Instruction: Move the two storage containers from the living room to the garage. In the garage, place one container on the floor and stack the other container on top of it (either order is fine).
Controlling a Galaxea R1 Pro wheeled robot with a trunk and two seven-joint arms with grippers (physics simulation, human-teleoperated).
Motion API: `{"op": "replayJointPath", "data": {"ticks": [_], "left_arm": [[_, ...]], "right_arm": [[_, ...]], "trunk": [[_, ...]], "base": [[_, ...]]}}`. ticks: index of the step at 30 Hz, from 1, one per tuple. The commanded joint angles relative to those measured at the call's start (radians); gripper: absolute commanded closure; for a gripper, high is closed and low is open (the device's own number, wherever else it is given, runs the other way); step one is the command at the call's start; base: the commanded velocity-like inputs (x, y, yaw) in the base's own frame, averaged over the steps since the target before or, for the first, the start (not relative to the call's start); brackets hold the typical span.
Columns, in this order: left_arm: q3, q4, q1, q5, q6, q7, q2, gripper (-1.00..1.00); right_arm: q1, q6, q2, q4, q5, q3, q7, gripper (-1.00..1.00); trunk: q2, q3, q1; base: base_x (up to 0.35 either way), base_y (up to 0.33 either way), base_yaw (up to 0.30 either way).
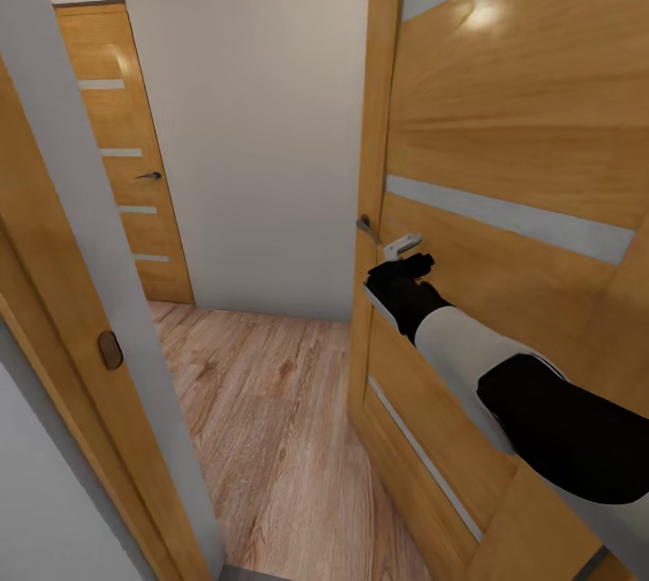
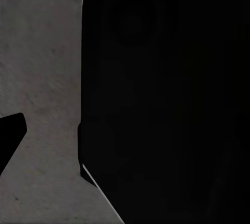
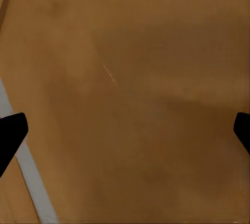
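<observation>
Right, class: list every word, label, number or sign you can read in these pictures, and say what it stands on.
None: no readable text.
The open wooden door has plain pale strips only.
The far closed door likewise.
The wall is bare.

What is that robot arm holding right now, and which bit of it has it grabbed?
Nothing. The right gripper is open, its fingertips spread wide, facing the bare wooden door. The left gripper's state cannot be told.

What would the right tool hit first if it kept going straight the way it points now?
Most likely the open wooden door. The right tool has its fingers spread, with only the door's wood panel between them, and the head view shows it close against the door face near the handle. The exact gap is unclear.
</observation>
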Motion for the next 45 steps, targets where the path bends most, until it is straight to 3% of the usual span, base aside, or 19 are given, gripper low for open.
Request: {"op": "replayJointPath", "data": {"ticks": [1, 15, 19, 20, 23, 25, 35, 41, 45], "left_arm": [[0.0, -0.001, 0.0, 0.008, 0.0, 0.0, 0.0, -1.0], [0.001, -0.001, 0.0, 0.008, 0.0, 0.0, 0.0, -1.0], [0.001, -0.001, 0.0, 0.008, 0.0, 0.0, 0.0, -1.0], [0.001, -0.001, 0.0, 0.008, 0.0, 0.0, 0.0, -1.0], [0.001, -0.001, 0.0, 0.008, 0.0, 0.0, 0.0, -1.0], [0.001, -0.001, 0.0, 0.008, 0.0, 0.0, 0.0, -1.0], [0.001, -0.001, 0.0, 0.008, 0.0, 0.0, 0.0, -1.0], [0.001, -0.001, 0.0, 0.008, 0.0, 0.0, 0.0, -1.0], [0.001, -0.001, 0.0, 0.008, 0.0, 0.0, 0.0, -1.0]], "right_arm": [[-0.001, 0.012, 0.0, 0.02, -0.002, 0.0, -0.01, -1.0], [-0.006, -0.02, -0.005, 0.065, -0.006, -0.001, -0.011, -1.0], [-0.024, -0.033, -0.066, 0.073, -0.015, -0.001, -0.002, -1.0], [-0.028, -0.035, -0.095, 0.074, -0.016, -0.002, 0.0, -1.0], [-0.03, -0.037, -0.126, 0.075, -0.017, -0.002, 0.001, -1.0], [-0.03, -0.038, -0.133, 0.075, -0.017, -0.002, 0.001, -1.0], [-0.03, -0.037, -0.133, 0.074, -0.016, -0.003, 0.002, -1.0], [-0.03, -0.035, -0.1, 0.055, -0.02, -0.013, 0.017, -1.0], [-0.03, -0.036, -0.065, 0.04, -0.019, -0.018, 0.115, -1.0]], "trunk": [[0.0, -0.001, 0.0], [0.0, -0.001, 0.0], [0.0, -0.001, 0.0], [0.0, -0.001, 0.0], [0.0, -0.001, 0.0], [0.0, -0.001, 0.0], [0.0, -0.001, 0.0], [0.0, -0.001, 0.0], [0.0, -0.001, 0.0]], "base": [[0.0, 0.0, 0.0], [0.0, 0.0, 0.0], [0.0, 0.0, 0.0], [0.0, 0.0, 0.0], [0.0, 0.0, 0.0], [0.0, 0.0, 0.0], [0.0, 0.0, 0.0], [0.0, 0.0, 0.0], [0.0, 0.0, 0.0]]}}
